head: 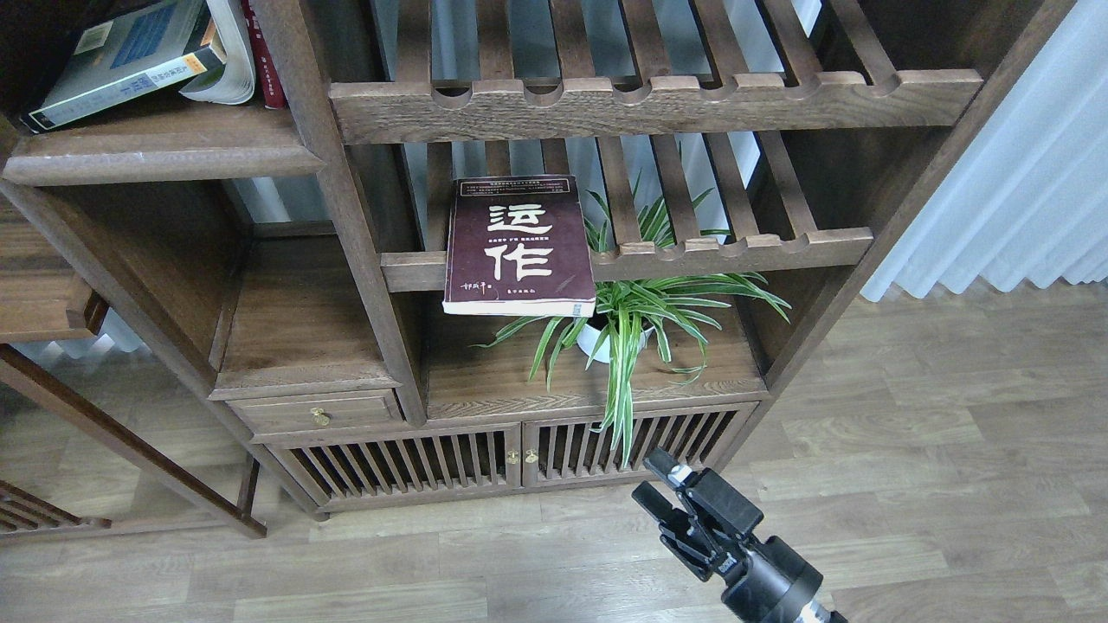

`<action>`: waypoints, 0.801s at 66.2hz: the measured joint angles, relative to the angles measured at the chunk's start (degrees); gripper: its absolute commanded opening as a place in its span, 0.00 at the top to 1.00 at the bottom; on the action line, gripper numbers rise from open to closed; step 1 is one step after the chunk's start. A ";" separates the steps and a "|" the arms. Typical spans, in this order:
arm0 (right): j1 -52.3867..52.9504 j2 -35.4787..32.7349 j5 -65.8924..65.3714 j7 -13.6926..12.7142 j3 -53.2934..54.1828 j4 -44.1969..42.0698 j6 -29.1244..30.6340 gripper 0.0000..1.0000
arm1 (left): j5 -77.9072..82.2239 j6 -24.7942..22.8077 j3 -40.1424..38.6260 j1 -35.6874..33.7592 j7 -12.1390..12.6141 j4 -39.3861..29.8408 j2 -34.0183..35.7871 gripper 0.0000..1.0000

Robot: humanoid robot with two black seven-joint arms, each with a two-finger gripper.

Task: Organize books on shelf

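The shelf [164, 143], the solid plank at the upper left of the cabinet, is already carrying two books: a grey-black book [121, 56] is lying tilted along its left part, and a white book [229, 52] is leaning beside it, with a thin red spine just past that against the upright.

The maroon book [519, 245] is being carried not by that plank but by the lower slatted rack [736, 251], at the rack's left end. It is lying flat, cover up, its long axis running front to back, its top edge pointing toward the rack's rear and its bottom edge hanging out past the notched front rail. Its title is reading upright from the head view.

The main risk is judged to be that overhang: a push on the protruding end could be tipping the book off the rail and down onto the plant [623, 320] just below. A reach from below could also be brushing the leaves.

The right gripper [662, 489] is hanging low over the floor, well apart from the book, fingers parted and holding nothing. The left gripper is not being shown.
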 measured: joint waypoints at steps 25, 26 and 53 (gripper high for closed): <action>0.07 0.17 0.17 1.02 0.16 0.00 0.00 0.16 | 8.35 0.03 0.57 -1.92 -0.04 7.51 -6.91 0.99; 0.07 0.18 0.17 1.02 0.14 0.00 0.00 0.17 | 8.68 0.02 0.57 -1.93 -0.04 7.93 -7.51 0.99; 0.04 1.68 0.19 2.29 0.02 0.10 0.00 0.17 | 14.82 0.03 0.51 -5.87 -14.83 16.70 -18.10 0.97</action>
